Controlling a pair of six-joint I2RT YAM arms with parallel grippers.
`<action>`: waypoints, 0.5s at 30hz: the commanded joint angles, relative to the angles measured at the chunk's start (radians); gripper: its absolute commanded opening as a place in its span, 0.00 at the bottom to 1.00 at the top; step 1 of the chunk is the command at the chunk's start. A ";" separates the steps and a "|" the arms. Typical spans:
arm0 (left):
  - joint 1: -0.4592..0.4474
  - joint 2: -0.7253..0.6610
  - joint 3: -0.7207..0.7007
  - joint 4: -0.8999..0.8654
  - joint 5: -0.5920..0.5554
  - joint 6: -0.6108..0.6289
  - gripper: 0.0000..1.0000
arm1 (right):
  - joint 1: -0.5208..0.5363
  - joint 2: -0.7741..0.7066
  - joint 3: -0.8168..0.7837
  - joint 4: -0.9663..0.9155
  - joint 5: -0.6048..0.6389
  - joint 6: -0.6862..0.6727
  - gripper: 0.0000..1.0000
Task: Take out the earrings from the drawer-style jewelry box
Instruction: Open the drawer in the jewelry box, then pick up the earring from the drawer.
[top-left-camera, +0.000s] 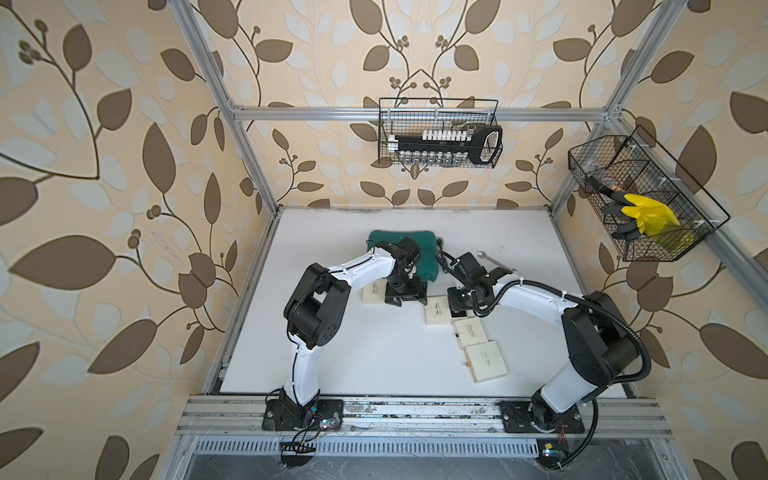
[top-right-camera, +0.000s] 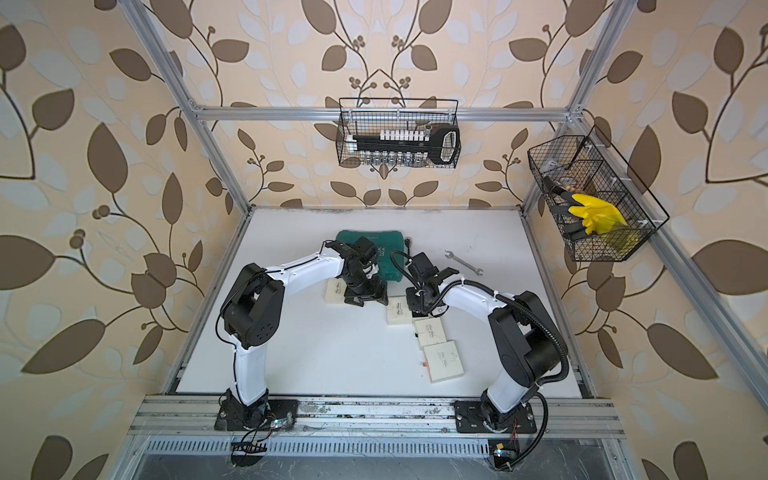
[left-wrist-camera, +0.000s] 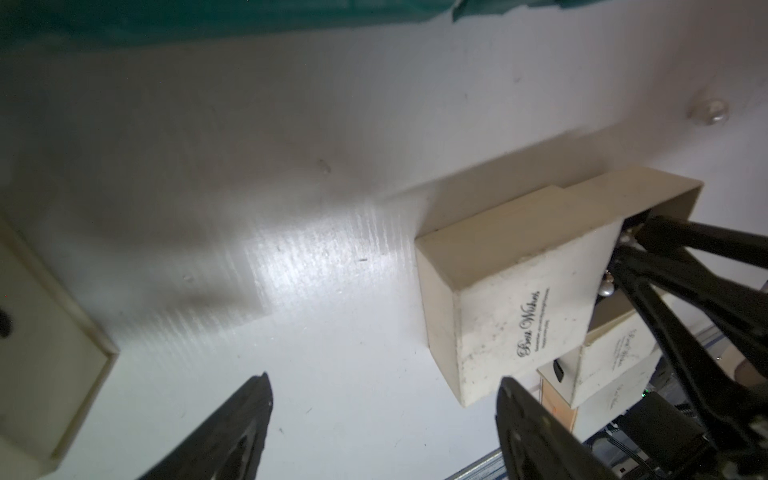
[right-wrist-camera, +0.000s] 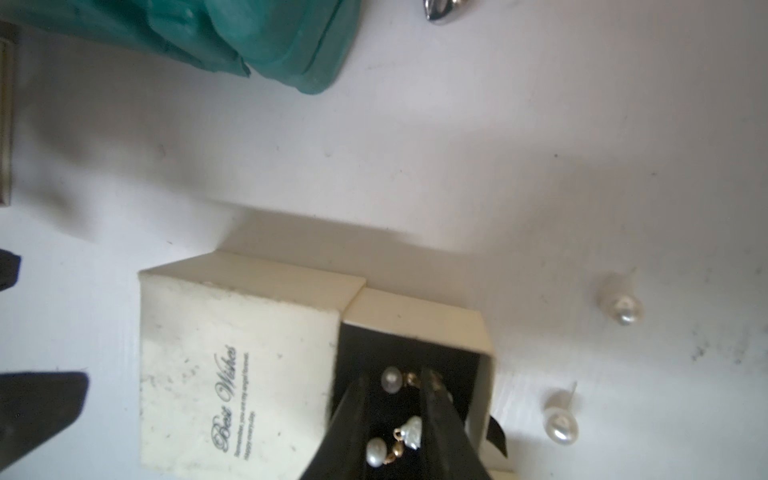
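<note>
While reaching into the black-lined drawer (right-wrist-camera: 415, 318) of the cream cardboard jewelry box (right-wrist-camera: 232, 353) near the white worktop's (right-wrist-camera: 415, 145) middle: narrowly parted right gripper (right-wrist-camera: 395, 374) astride tiny pearl-and-gold earrings (right-wrist-camera: 409, 432), crosswise in the gap; cannot tell whether pinched. Spread left gripper (left-wrist-camera: 384, 380) farther off.

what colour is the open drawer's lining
Black lining, clearest in the right wrist view, inside the cream cardboard drawer box.

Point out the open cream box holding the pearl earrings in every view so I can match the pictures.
Top view: open cream box, mid-table, near a corner of the green case.
Top view: same place.
Left wrist: large, printed lid towards the camera.
Right wrist: drawer pulled out, right claw reaching into it.
Shared landmark: the green case.
</note>
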 joint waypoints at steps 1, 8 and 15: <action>0.013 -0.013 0.013 -0.022 0.016 -0.002 0.86 | 0.003 0.029 0.038 0.003 -0.014 -0.021 0.24; 0.015 0.000 0.030 -0.037 0.021 0.011 0.86 | 0.003 0.049 0.033 0.005 -0.015 -0.021 0.23; 0.014 0.002 0.027 -0.038 0.024 0.009 0.86 | 0.003 0.056 0.020 0.005 -0.004 -0.015 0.21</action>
